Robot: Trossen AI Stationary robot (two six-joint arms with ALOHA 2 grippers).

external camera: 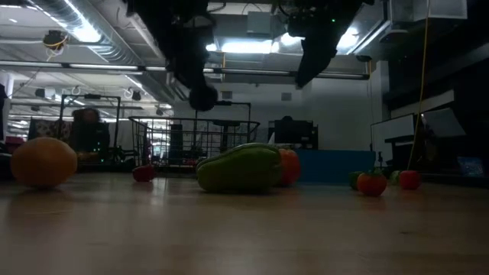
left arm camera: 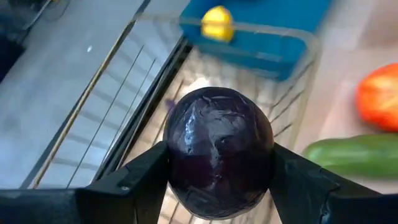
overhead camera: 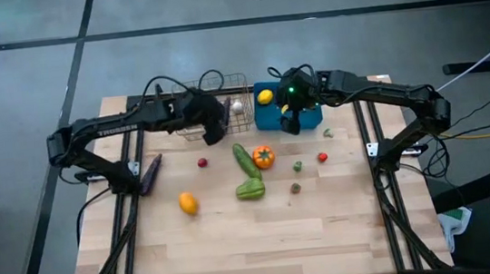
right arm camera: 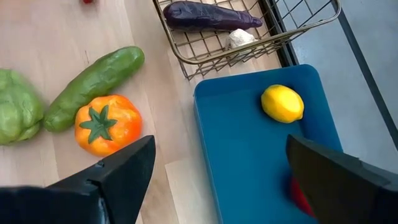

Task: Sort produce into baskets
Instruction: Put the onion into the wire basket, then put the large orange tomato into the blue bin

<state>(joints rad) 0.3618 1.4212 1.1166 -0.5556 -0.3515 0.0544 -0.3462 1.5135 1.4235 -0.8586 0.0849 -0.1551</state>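
Pale wooden worktop (overhead camera: 237, 238) carries the scatter of produce, with the wire basket (overhead camera: 238, 85) and the blue bin (overhead camera: 267, 114) side by side at its far edge. The left gripper (left arm camera: 217, 174) hangs over the basket's near rim, its fingers (left arm camera: 134, 180) pinching a purple eggplant (left arm camera: 217, 149) by its sides; in its wrist view the mesh lies directly beneath. The right gripper (right arm camera: 217, 180) hovers over the bin's near edge, fingers (right arm camera: 118, 177) spread wide with nothing between them.

Another eggplant (right arm camera: 208, 15) and a garlic (right arm camera: 239, 38) already lie in the basket, and a lemon (right arm camera: 282, 103) sits in the bin. Still loose mid-worktop are a cucumber (overhead camera: 246, 160), an orange tomato (overhead camera: 264, 157), a green pepper (overhead camera: 250, 189) and some small red pieces nearer the right edge.

The main risk, as I judge it, is the release point: the eggplant is round and glossy, and if let go over the rim rather than well inside, it may strike the wire, bounce out and roll among the loose produce. The two grippers are also close together at the far edge, so a sideways move by either could bring the arms into contact or nudge the light basket.
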